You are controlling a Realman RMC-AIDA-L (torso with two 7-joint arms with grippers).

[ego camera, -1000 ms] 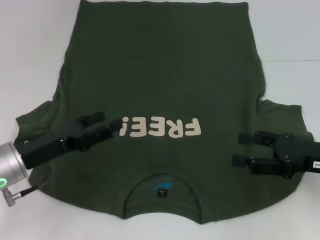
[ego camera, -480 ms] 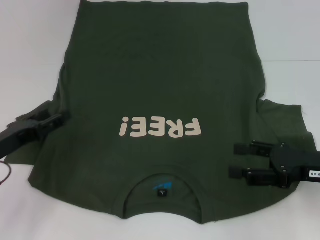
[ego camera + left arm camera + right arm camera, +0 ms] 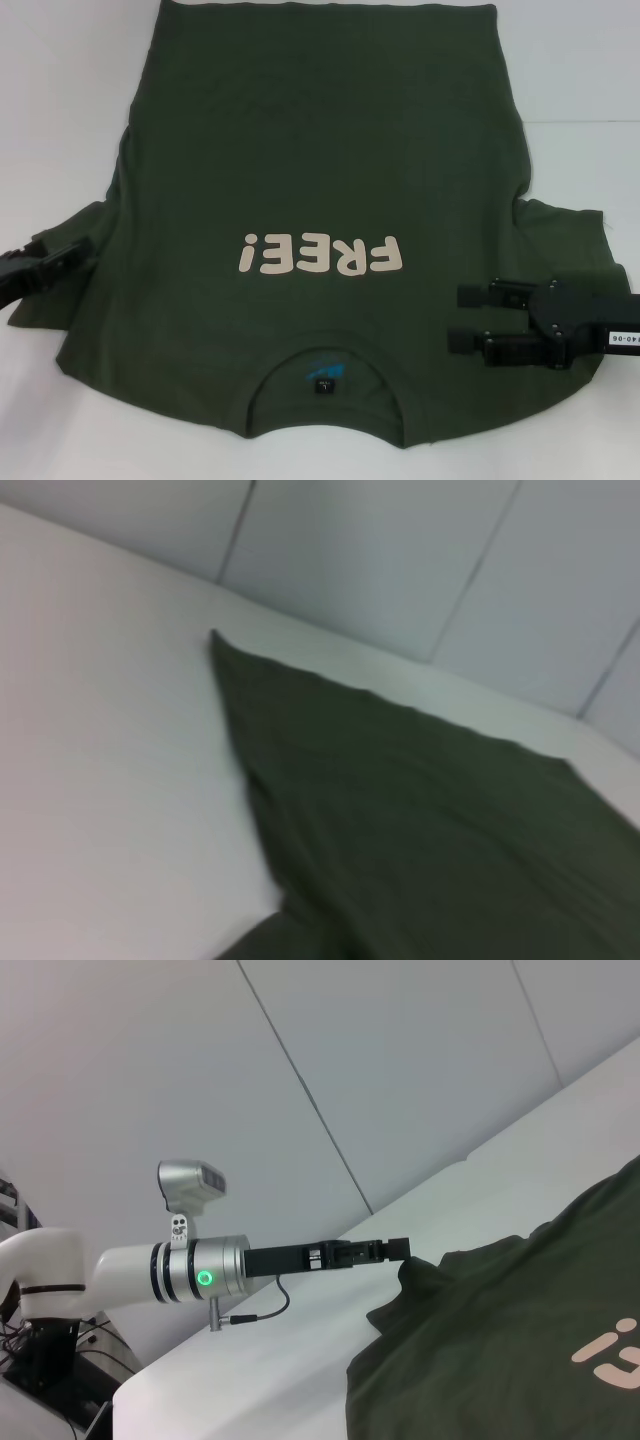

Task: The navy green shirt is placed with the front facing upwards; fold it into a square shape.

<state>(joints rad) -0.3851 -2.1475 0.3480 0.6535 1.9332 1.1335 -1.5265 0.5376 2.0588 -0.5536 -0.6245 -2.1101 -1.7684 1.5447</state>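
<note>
The navy green shirt (image 3: 320,150) lies flat on the white table (image 3: 60,100), front up. The cream "FREE!" lettering (image 3: 320,255) reads upside down, and the neck with its blue label (image 3: 322,372) is nearest me. My left gripper (image 3: 85,250) is at the far left, over the edge of the left sleeve. The right wrist view shows it (image 3: 395,1250) level, right at the sleeve tip of the shirt (image 3: 500,1340). My right gripper (image 3: 458,318) is open and empty, lying over the right shoulder area and pointing toward the collar. The left wrist view shows only shirt cloth (image 3: 420,830), table and wall.
White table surface surrounds the shirt on the left, right and far sides. The shirt's hem reaches the far edge of the head view. A pale panelled wall (image 3: 400,1060) stands behind the table in the wrist views.
My left gripper has pulled back leftward from the chest beside the lettering to the left sleeve's edge. My right gripper has moved a little inward toward the collar. The shirt has not shifted.
</note>
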